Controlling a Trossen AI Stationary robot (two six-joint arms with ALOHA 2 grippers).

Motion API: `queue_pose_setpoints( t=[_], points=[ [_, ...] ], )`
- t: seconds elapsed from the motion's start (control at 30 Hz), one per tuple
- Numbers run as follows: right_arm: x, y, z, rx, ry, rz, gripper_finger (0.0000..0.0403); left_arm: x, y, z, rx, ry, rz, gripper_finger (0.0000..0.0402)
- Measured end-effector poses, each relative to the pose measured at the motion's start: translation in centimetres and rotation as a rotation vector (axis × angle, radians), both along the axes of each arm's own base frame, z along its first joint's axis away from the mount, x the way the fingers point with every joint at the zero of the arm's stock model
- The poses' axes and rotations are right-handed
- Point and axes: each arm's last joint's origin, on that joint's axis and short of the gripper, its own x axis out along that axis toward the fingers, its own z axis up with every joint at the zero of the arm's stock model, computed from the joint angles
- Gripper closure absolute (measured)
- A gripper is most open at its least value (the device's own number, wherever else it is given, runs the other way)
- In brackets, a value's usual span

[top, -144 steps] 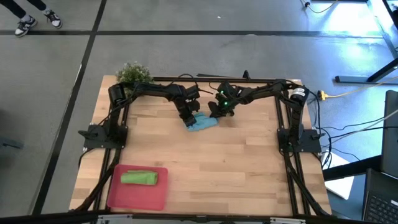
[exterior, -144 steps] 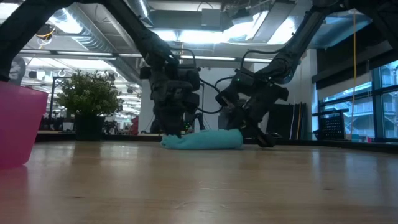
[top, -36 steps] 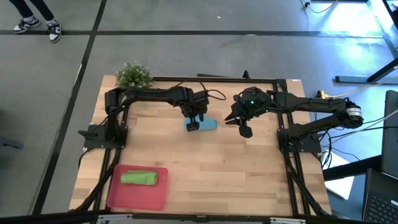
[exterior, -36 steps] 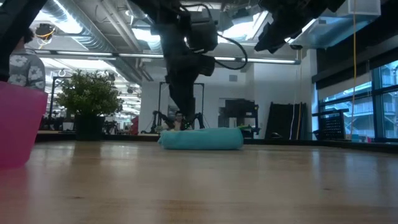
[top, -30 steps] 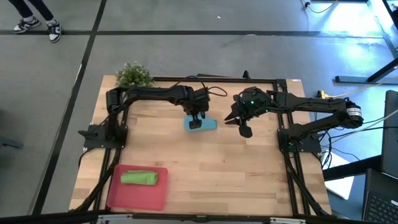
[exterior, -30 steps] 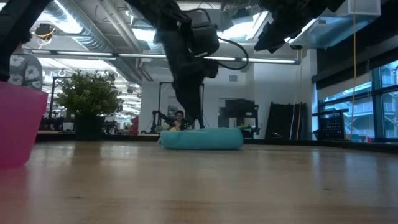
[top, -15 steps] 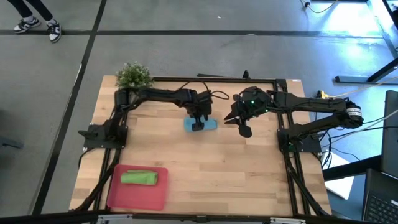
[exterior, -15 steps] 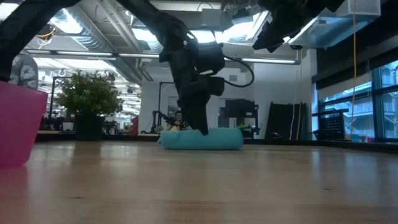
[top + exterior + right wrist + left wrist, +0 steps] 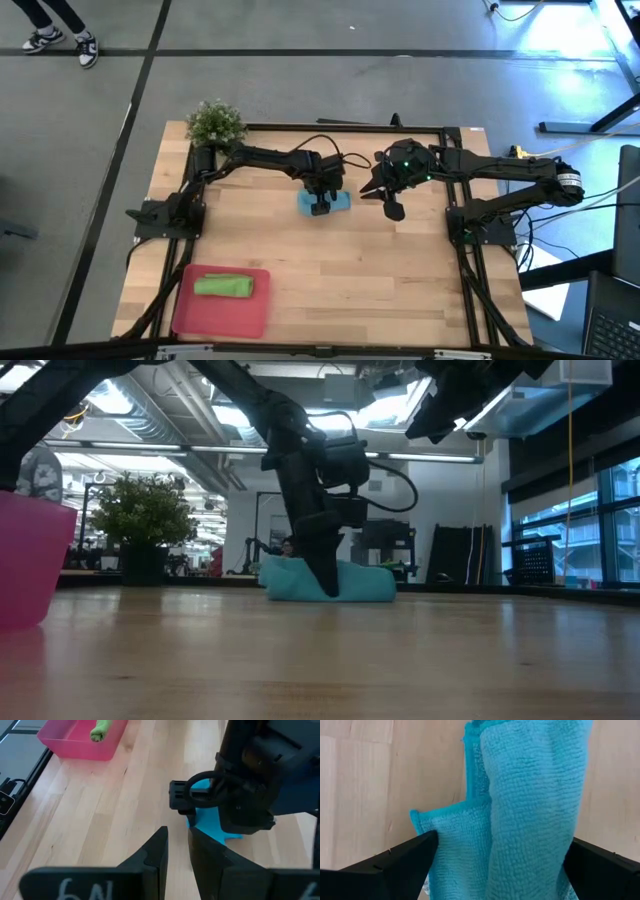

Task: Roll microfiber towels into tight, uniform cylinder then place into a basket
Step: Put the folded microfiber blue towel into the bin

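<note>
**Left tool down over blue roll**

Left tool (image 9: 319, 207) stood w/ fingers spread wide either side of the rolled blue towel (image 9: 338, 201), near the tabletop (image 9: 350, 270) far edge, about mid-width. Wrist view showed dark fingers (image 9: 395, 865) flanking the roll, not clamped on it. Right tool (image 9: 394, 210) hung above the tabletop just beside the roll, fingers nearly together w/ a narrow gap, holding nothing. Green towel (image 9: 223, 286), rolled, lay in the red basket (image 9: 250, 320) at the near left corner.
</note>
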Motion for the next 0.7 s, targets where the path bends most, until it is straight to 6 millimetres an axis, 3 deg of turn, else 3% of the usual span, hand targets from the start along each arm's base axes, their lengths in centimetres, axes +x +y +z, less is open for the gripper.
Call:
queue_pose_setpoints(
  t=[0.7],
  points=[
    [0.01,-0.01,0.01,0.000,-0.001,0.000,0.0326,0.00,-0.09,-0.01,0.000,-0.002,0.002,0.0012]
  ],
)
